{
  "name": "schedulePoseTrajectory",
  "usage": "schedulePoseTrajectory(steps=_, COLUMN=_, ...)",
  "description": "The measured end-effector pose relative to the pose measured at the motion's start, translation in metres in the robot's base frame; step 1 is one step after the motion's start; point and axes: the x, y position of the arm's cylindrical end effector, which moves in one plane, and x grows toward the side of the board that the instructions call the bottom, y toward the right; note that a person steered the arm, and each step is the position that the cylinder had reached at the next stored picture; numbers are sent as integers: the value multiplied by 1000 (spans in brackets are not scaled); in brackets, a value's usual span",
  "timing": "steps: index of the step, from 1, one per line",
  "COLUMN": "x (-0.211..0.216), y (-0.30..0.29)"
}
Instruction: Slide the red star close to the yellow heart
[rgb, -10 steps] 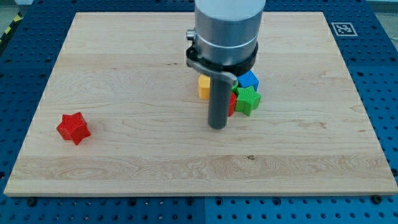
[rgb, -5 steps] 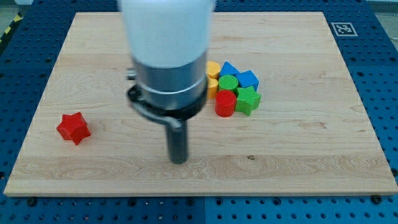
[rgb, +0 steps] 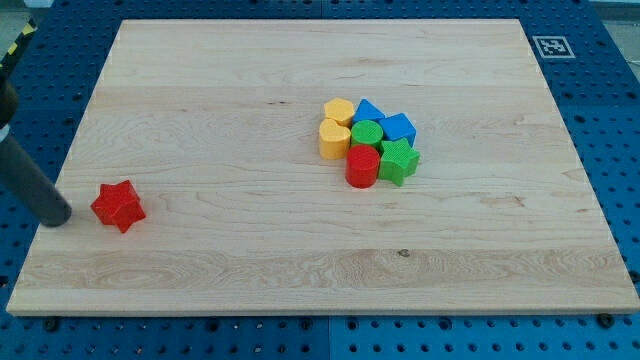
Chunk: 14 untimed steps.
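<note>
The red star (rgb: 119, 205) lies on the wooden board (rgb: 250, 80) near the view's left edge. My tip (rgb: 56, 217) rests on the board just left of the red star, a small gap apart. The yellow heart (rgb: 334, 139) sits near the board's middle, at the left side of a cluster of blocks, far to the right of the star. Another yellow block (rgb: 339, 110) sits just above it.
The cluster also holds a red cylinder (rgb: 362, 166), a green cylinder (rgb: 366, 134), a green star (rgb: 398, 161) and two blue blocks (rgb: 370, 111) (rgb: 398, 128). A marker tag (rgb: 552, 46) sits at the board's top right corner.
The rod has swept from the board's middle, beside the cluster, down and across to the view's left, ending just left of the red star. No block has moved.
</note>
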Motion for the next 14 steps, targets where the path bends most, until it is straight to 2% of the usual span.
schedulePoseTrajectory(steps=2, x=-2, y=61)
schedulePoseTrajectory(steps=5, x=-2, y=103)
schedulePoseTrajectory(steps=6, x=24, y=105)
schedulePoseTrajectory(steps=9, x=21, y=187)
schedulePoseTrajectory(steps=12, x=29, y=189)
schedulePoseTrajectory(steps=14, x=18, y=224)
